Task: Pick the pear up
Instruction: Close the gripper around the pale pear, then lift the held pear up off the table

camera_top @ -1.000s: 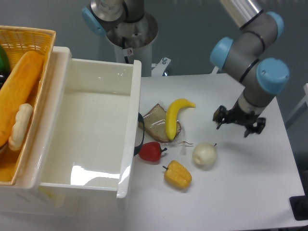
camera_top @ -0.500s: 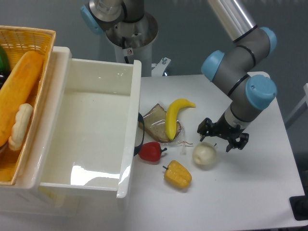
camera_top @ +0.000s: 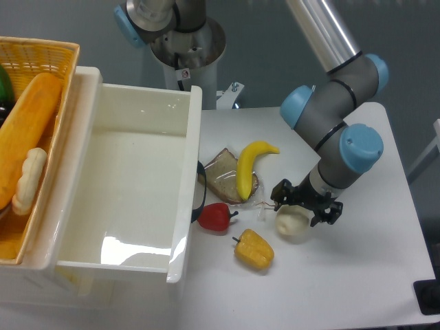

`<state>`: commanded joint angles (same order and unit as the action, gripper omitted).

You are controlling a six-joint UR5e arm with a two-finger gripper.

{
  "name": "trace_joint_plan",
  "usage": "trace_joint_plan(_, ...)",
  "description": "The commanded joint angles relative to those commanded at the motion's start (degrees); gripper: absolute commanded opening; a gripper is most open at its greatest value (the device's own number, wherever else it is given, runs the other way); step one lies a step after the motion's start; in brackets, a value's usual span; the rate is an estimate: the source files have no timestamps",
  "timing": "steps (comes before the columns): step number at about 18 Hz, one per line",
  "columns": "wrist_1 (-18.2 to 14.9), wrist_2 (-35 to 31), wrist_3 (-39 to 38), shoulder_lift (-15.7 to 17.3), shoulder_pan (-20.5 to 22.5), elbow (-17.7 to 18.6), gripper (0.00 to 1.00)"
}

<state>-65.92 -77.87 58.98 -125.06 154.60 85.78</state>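
1. Pear [camera_top: 291,223]: cream-white, roundish, on the white surface [camera_top: 357,275] right of centre. No clear long axis from this view; its stem and upper part are hidden by the gripper, so its heading cannot be told.
2. Gripper [camera_top: 304,206]: directly over the pear's top, the jaws spread apart, one dark finger showing at the pear's upper left, the other at its upper right. The pear sits between and just below them. Whether the fingers touch the fruit cannot be told.
3. Arm: grey links with blue joint caps, reaching down from the upper right to the gripper.
4. Yellow pepper [camera_top: 254,249]: near the pear, to its lower left, apart from it.
5. Red pepper [camera_top: 215,216]: left of the pear, close to the white bin [camera_top: 193,124].
6. Banana [camera_top: 249,167]: curved, lying over a bread slice [camera_top: 220,172], up and left of the pear.
7. Wicker basket [camera_top: 41,51]: far left, holding a bread loaf [camera_top: 24,130].
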Motion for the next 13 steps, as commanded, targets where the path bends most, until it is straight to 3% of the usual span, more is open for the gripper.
trace_joint_plan(2,0.0,-0.09,-0.53,-0.53,-0.35,-0.35,0.95)
trace_joint_plan(5,0.17,-1.66,-0.09,-0.8,-0.35,-0.44,0.7)
trace_joint_plan(8,0.18,-5.18,0.0,-1.23,-0.96,-0.62,0.6)
trace_joint_plan(11,0.18,-5.45,0.17,-0.8,-0.71,-0.79,0.41)
trace_joint_plan(13,0.09,-5.45,0.26,-0.71,-0.44,-1.15,0.39)
